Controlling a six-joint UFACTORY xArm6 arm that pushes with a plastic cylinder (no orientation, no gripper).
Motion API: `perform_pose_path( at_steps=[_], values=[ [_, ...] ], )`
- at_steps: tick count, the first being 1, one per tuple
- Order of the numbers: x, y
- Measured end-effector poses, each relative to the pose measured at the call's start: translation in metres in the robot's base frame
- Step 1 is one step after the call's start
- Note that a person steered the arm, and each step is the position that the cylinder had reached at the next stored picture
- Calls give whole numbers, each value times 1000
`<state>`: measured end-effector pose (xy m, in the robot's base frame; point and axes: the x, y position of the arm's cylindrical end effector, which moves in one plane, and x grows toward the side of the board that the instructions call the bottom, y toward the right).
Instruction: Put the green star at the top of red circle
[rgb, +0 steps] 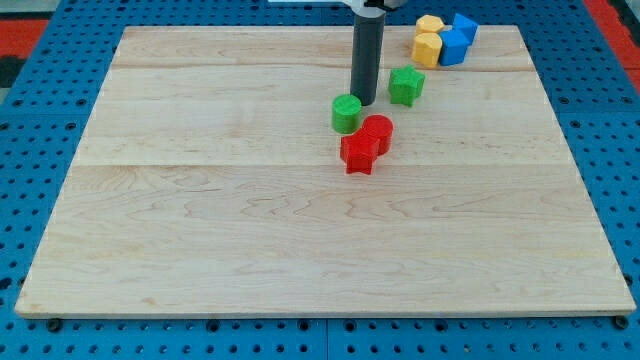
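The green star (406, 86) lies on the wooden board (200, 200), up and to the right of the red circle (378, 132). A red star (358, 153) touches the red circle at its lower left. A green circle (347, 113) sits just up and left of the red circle. My tip (364, 101) stands between the green circle and the green star, just left of the star and close above the green circle's right edge.
Two yellow blocks (429, 40) and two blue blocks (457, 40) are clustered at the board's top right. A blue pegboard surface (40, 180) surrounds the board.
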<state>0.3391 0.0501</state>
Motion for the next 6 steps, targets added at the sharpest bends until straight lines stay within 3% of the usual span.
perform_pose_path(
  at_steps=[3,4,5,6],
  values=[
    [14,113],
    [-9,134],
    [-35,111],
    [-43,42]
  ],
)
